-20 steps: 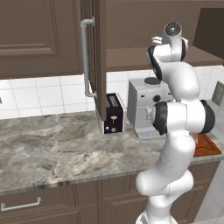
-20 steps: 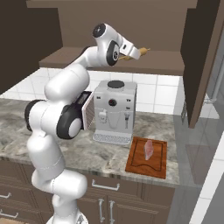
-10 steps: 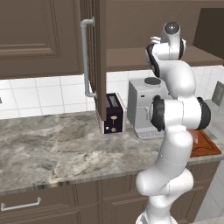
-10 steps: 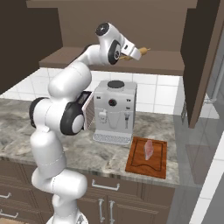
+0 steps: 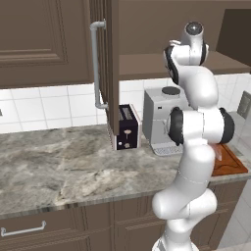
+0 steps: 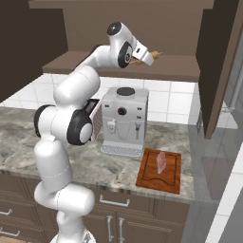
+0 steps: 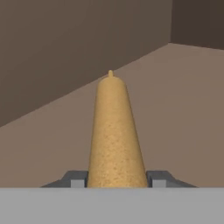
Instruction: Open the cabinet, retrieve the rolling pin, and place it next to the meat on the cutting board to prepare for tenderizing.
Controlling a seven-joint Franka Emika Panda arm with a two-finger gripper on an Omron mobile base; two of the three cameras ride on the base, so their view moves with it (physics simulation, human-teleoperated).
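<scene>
The tool (image 7: 116, 179) has its fingertips (image 7: 77, 179) pressed against both sides of the rolling pin (image 7: 114, 135), which lies lengthwise straight ahead on the open cabinet (image 6: 216, 71) shelf. Judging the grip seated, lift slightly before withdrawing, then carry it down to the cutting board (image 6: 173, 178) on the surface, beside the meat (image 6: 162, 162).

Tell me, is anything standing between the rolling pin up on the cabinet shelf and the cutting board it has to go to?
Nothing visible blocks it. The gripper sits at the rolling pin, one finger on each side. The cutting board lies below and right of the coffee machine, with the meat on it and bare board alongside.
</scene>
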